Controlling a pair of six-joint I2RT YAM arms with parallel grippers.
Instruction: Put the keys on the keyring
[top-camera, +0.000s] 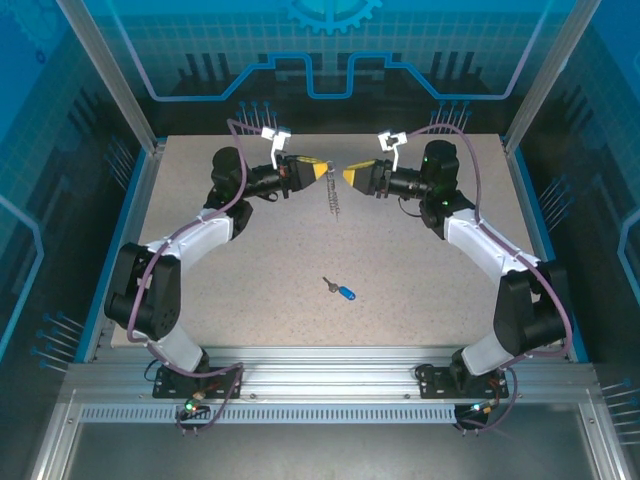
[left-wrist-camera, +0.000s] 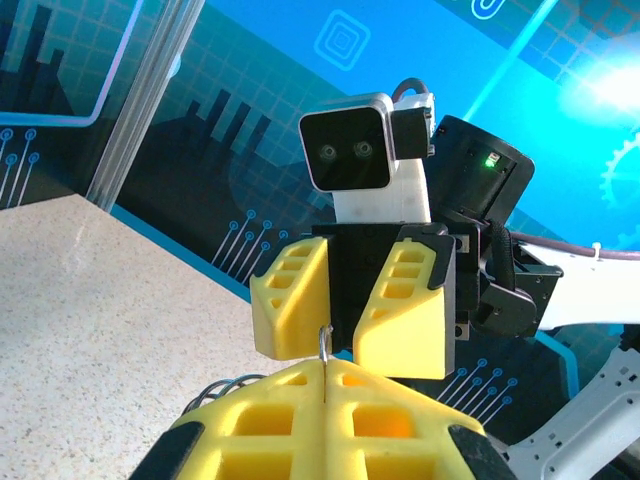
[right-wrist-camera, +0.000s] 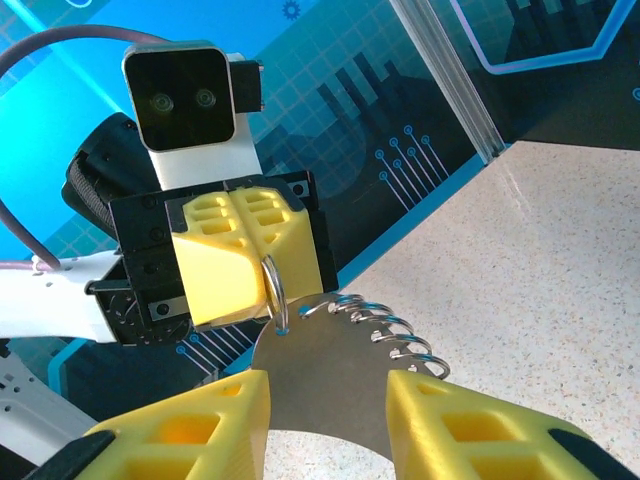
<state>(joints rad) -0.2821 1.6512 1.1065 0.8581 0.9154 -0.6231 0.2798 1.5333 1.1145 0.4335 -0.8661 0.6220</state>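
The keyring's small metal ring (right-wrist-camera: 273, 292) is pinched edge-on between the closed yellow fingers of the left gripper (left-wrist-camera: 325, 372), which holds it up off the table at the far middle. A flat grey piece with a row of small rings along its edge runs off from that ring and, in the top view, hangs down towards the tabletop (top-camera: 400, 260) between the two arms. The right gripper (right-wrist-camera: 328, 405) faces the left one nose to nose, just beside it. Its fingers (right-wrist-camera: 200, 425) stand partly apart, and the flat grey piece (right-wrist-camera: 320, 370) that seems to belong to the keyring hangs beyond their tips. The key (top-camera: 344, 292), with its blue head, lies flat on the table nearer the arm bases, well apart from both grippers and touched by nothing.

The step in hand looks like setting the keyring up between the two grippers so that the ring is steady and presented. The key is not yet picked up, so the task seems to be at an early stage. The next move probably calls for the right gripper to take hold of the keyring and the left one to let it go. Later, one arm would need to grip the key so its hole is left free, then bring the hole to the ring. The key is small and flat, so that pick needs a careful, low approach.
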